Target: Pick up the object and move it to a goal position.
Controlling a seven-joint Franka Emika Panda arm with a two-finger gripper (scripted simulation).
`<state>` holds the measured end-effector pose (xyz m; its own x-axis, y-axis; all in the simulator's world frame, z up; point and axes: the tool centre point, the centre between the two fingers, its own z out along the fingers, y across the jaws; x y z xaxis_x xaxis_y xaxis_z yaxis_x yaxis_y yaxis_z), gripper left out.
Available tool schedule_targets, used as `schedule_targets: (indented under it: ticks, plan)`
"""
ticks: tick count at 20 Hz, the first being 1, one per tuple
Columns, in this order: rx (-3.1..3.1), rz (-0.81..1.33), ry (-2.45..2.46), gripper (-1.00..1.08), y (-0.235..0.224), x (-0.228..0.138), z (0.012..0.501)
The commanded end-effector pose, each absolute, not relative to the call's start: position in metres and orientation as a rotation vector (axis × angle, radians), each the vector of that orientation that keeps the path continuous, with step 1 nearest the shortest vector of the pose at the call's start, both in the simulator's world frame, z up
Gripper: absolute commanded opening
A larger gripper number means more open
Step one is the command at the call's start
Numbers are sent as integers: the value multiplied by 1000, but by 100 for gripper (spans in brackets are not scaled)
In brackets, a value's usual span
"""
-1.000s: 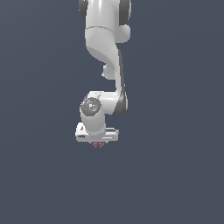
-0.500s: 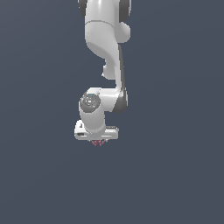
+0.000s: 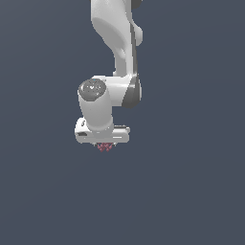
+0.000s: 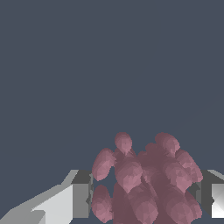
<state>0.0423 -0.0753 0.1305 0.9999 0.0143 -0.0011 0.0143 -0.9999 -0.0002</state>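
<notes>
Over the last second the gripper (image 3: pixel 104 145) has drifted toward the exterior view's left and edged slightly higher against the plain dark ground, carrying the object (image 3: pixel 104 147) with it. The wrist housing (image 3: pixel 97 103) above the gripper now tilts more toward that same left side, and the object hangs just beneath the gripper's white bar

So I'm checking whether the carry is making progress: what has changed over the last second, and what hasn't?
The arm has drifted slightly toward the exterior view's left, taking the gripper with it; it has also risen. The grip is unchanged: the fingers stay closed on the dark red bumpy object, which still hangs just beneath the hand.
</notes>
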Motion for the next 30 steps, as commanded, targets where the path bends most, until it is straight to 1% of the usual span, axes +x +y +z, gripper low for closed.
schedule_targets:
  ticks: [1,19,24,30]
  plan:
    - [-3141,0,-22,-100,-77,40,159]
    - [-3141,0,-22,-100,-87,27,372]
    - [-3141,0,-22,-100,-89,26,413]
    - [-3141,0,-22,-100,-91,27,441]
